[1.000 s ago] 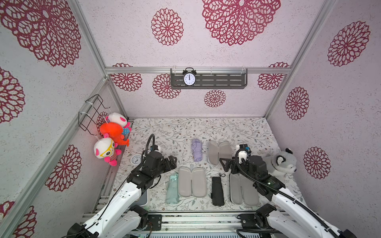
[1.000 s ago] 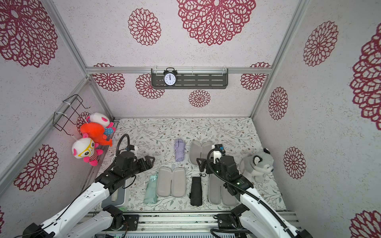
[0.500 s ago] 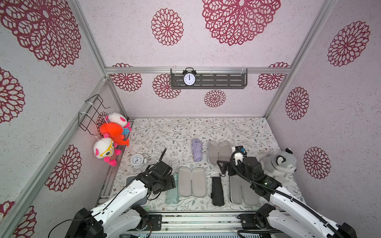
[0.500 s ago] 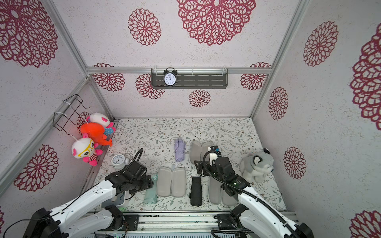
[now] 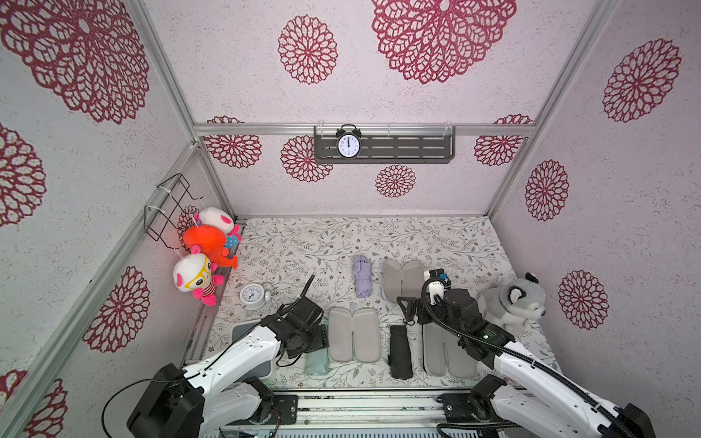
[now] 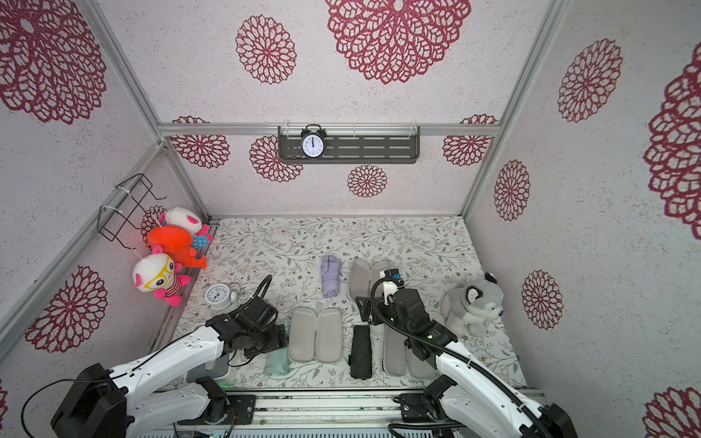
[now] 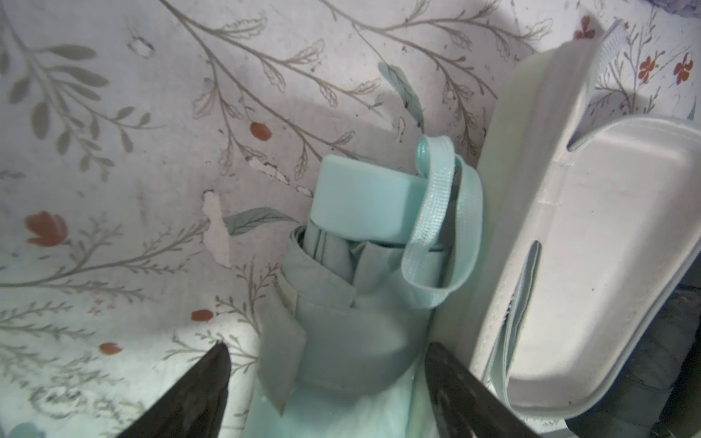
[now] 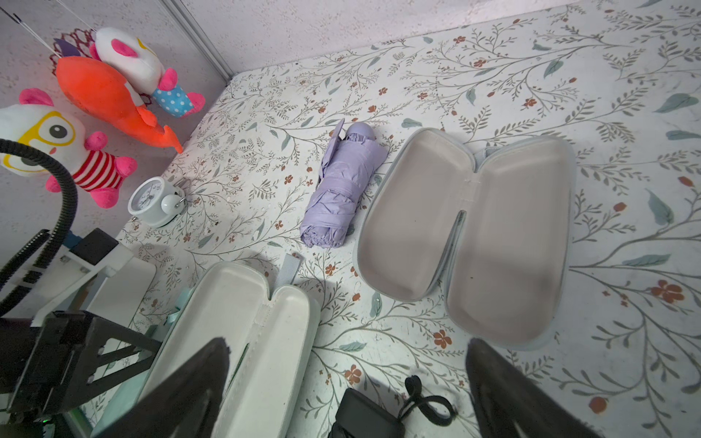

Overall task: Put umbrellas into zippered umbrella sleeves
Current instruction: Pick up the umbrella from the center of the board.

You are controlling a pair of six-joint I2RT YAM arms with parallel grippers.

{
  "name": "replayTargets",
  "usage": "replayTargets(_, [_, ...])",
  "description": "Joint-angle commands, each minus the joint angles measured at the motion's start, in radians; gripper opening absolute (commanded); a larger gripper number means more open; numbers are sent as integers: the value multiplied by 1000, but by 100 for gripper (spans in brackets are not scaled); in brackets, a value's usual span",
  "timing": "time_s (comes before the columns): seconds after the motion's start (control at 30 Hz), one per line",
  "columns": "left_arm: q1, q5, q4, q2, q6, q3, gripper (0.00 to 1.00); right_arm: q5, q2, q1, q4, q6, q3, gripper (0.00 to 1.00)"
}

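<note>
- Dropping onto the mint umbrella [image 7: 352,330]: the left pincer [image 7: 326,352] was up over bare counter [image 5: 303,242] a second ago. It now sits low over the umbrella's far half, and the arm hides most of the umbrella in both top views.
- Left pincer is released, one jaw on each side of the fabric bundle. The wrist view shows a gap on the outer side. The inner jaw is wedged between the umbrella and the mint sleeve [image 7: 591,242]. No clamp yet.
- Mint umbrella lies flat on the counter, unmoved, tight alongside the open mint sleeve, its strap loop resting against the sleeve wall.
- Right pincer [image 8: 347,347] has shifted slightly. It is released with nothing between the jaws, hovering over the loop end of the black umbrella [image 5: 401,352].
- Black umbrella lies between the mint sleeve and the black sleeve [image 5: 436,356]. Lilac umbrella [image 5: 362,276] is just beside the lilac sleeve [image 5: 402,278], further back. None of these has moved.
- All three sleeves are open and empty, so no umbrella is in yet.
- Meaning: the left looks set up to grasp for the first insertion, probably close, lift, then shift sideways into the mint sleeve. Risk: the inner jaw could snag the sleeve rim or the loop.
</note>
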Motion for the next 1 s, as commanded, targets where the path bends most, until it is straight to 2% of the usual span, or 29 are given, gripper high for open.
replayTargets(0.0, [-26,11,47,19,-25,-14,86,14,-13,5,31,-11,-1,99])
replayTargets(0.17, [-45,-5,26,53,-23,-5,88,18,-5,5,31,-13,-3,99])
replayTargets(0.37, [-47,-42,-9,58,-22,-26,79,29,-2,5,33,-16,-6,99])
replayTargets(0.5, [-47,-57,-12,83,-11,-35,77,32,-1,5,27,-19,-4,99])
replayTargets(0.77, [-29,-96,-20,72,-3,-40,58,25,-2,5,28,-13,-7,99])
replayTargets(0.87, [-25,-112,-34,63,-4,-32,47,20,4,5,30,-11,-9,99])
replayTargets(0.97, [-26,-132,-75,47,3,1,48,15,11,5,40,-11,-16,99])
